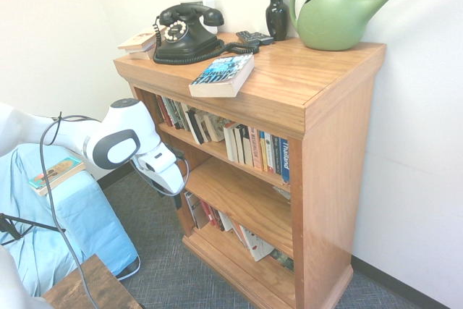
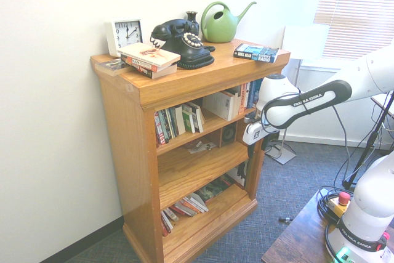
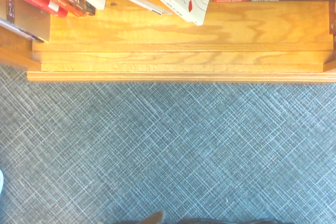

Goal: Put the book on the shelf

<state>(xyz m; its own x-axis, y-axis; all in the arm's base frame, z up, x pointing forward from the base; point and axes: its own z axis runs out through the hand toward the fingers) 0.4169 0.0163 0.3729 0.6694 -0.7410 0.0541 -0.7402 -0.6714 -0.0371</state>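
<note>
You can see the book point(image 1: 223, 74) lying flat on top of the shelf point(image 1: 318, 70), right at the front edge of the top slab, with 1 corner poking out a little over that edge. In the second exterior view the book point(image 2: 256, 52) sits near the top's front corner on the robot's side. Behind it, along the back edge, stand a black phone point(image 1: 185, 32), a dark vase point(image 1: 276, 14) and a green watering can point(image 1: 336, 12). At the other end of the top lie 2 pale books point(image 2: 149, 59) and a white clock point(image 2: 125, 33).

Your gripper point(image 2: 266, 143) hangs in front of the shelf, beside the middle boards, pointing down at the gray carpet point(image 3: 168, 150). Its fingers are spread wide and hold nothing. It is well apart from the book
</note>
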